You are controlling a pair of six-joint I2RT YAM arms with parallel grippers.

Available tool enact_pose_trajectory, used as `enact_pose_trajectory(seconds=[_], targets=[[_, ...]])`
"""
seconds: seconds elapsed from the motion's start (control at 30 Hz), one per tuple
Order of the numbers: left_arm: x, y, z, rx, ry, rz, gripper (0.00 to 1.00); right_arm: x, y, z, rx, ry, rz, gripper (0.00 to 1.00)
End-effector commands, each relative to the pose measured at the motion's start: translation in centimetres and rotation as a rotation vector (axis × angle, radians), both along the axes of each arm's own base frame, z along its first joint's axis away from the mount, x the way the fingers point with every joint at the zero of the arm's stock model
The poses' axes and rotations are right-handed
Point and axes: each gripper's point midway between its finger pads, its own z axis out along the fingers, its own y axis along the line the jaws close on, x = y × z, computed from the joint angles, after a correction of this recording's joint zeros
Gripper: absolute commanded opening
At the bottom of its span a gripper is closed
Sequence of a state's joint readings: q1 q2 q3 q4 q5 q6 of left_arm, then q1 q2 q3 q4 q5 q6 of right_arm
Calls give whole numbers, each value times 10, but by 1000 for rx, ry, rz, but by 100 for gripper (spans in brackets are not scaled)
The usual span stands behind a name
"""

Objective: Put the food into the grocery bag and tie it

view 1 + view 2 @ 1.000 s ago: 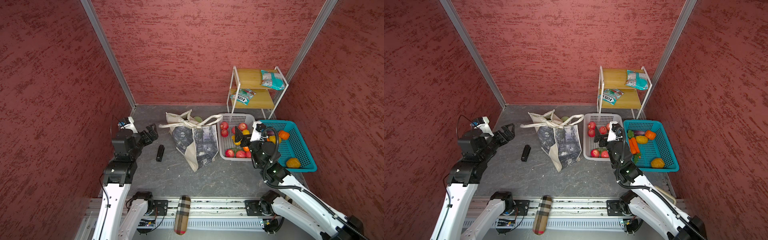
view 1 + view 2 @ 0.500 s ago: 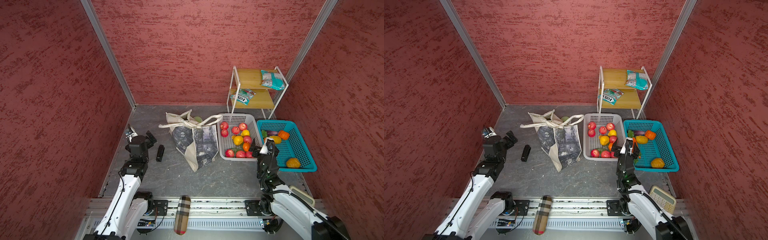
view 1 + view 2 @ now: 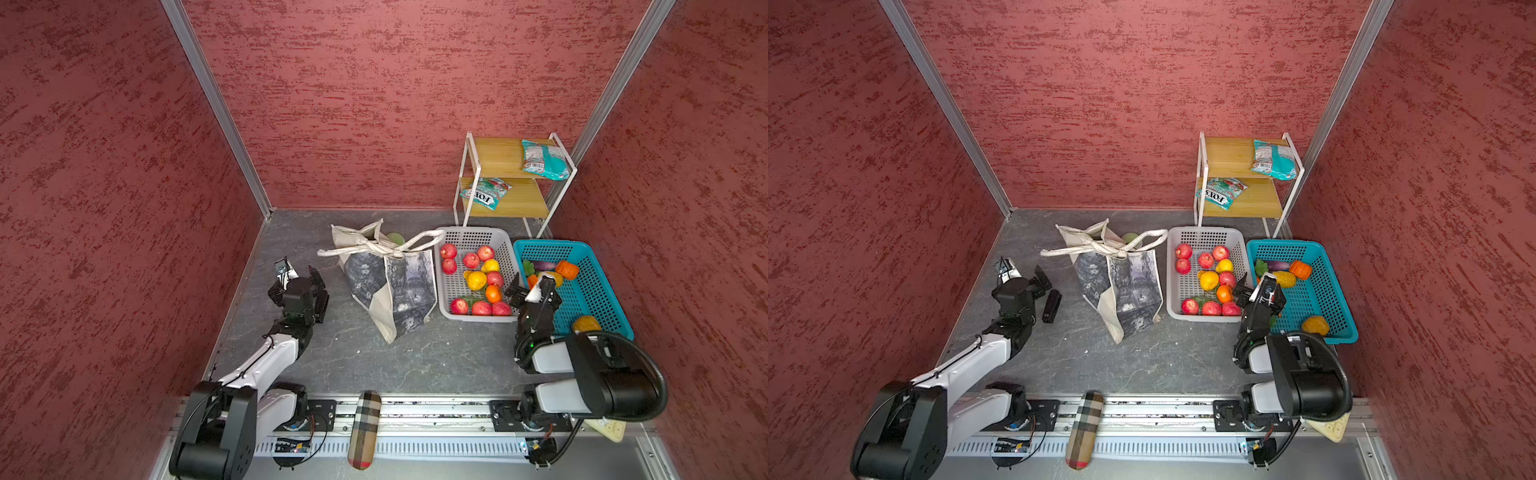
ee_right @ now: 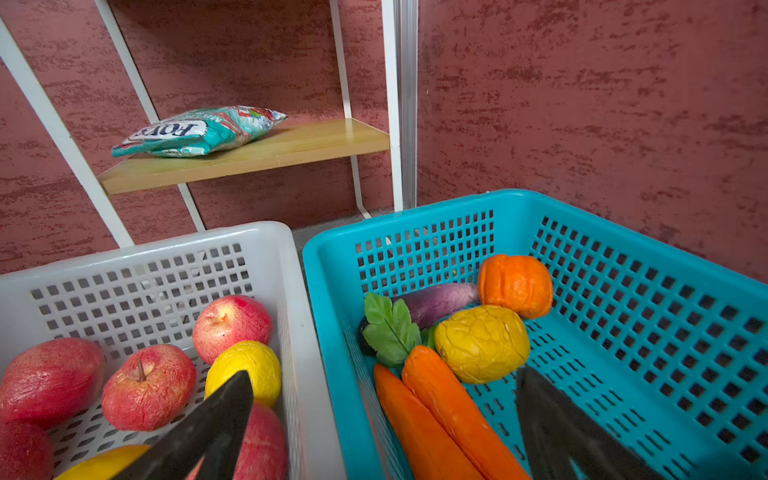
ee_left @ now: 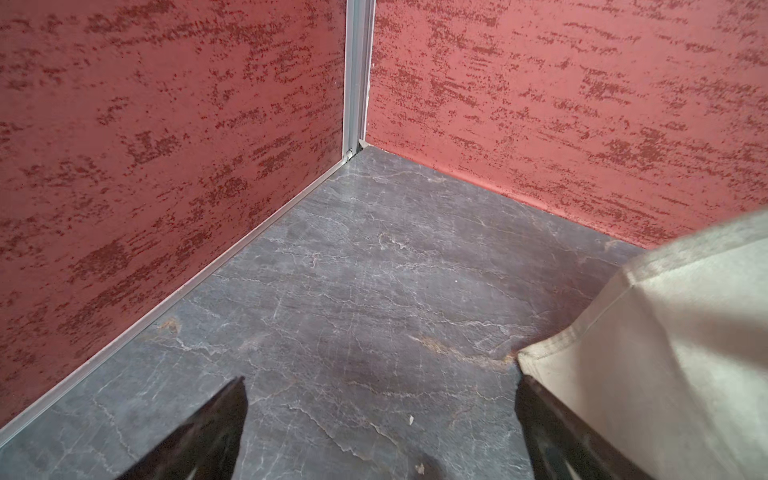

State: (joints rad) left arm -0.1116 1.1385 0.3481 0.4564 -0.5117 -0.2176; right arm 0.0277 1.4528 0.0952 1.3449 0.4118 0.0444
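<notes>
grey tabletop (image 3: 415, 361): grocery bag (image 3: 390, 291) handles (image 3: 384, 248) look knotted, yet food (image 3: 476, 280) lies basketed right of it; left gripper (image 5: 380, 386), right gripper (image 4: 384, 374) spread, empty.

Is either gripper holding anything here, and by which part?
Nothing is held. The left gripper is open over bare floor beside the grocery bag; the right gripper is open, empty, above where the white basket and blue basket meet.
</notes>
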Motion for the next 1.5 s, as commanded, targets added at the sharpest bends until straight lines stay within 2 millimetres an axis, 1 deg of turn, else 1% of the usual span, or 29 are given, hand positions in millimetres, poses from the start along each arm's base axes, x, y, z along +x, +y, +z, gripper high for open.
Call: enact_pose_trajectory(seconds=[0.0,0.07,0.1,0.13,0.17,0.2,0.3,0.37,0.43,0.47,0.53,0.57,0.6,0.87,0.97,1.47], targets=[[12,4,16,45,-86,-26,100,15,17,11,-12,-36,115,98],[14,9,8,46,-90,-36,100,23,21,3,-20,-12,151,98],[15,11,1,31,-90,-46,100,27,20,4,-35,-26,150,98],[16,13,-1,25,-101,-52,100,31,22,-3,-14,19,159,99],[17,12,-3,23,-88,-62,100,35,22,-5,-2,46,173,99],[20,9,-2,20,-96,-93,100,39,22,-4,-4,37,181,99],[26,3,-2,44,-105,-139,100,48,11,-9,36,79,148,99],[29,1,-7,59,-139,-155,100,49,9,-10,38,83,143,98],[36,-11,-15,69,-82,-218,100,49,10,-10,37,80,144,99],[43,-13,-13,82,-82,-226,99,49,10,-10,37,80,144,99],[54,-26,-25,87,-22,-301,99,48,9,-10,36,81,140,99],[56,-23,-29,82,-34,-300,99,48,8,-9,36,77,138,99],[54,-19,-31,60,-45,-295,99,48,9,-9,36,77,138,99],[54,-22,-32,70,-31,-292,99,49,9,-9,33,79,143,99],[54,-24,-31,87,-34,-291,99,53,19,-10,16,96,195,99],[54,-24,-30,94,-39,-289,99,53,19,-10,16,94,196,99]])
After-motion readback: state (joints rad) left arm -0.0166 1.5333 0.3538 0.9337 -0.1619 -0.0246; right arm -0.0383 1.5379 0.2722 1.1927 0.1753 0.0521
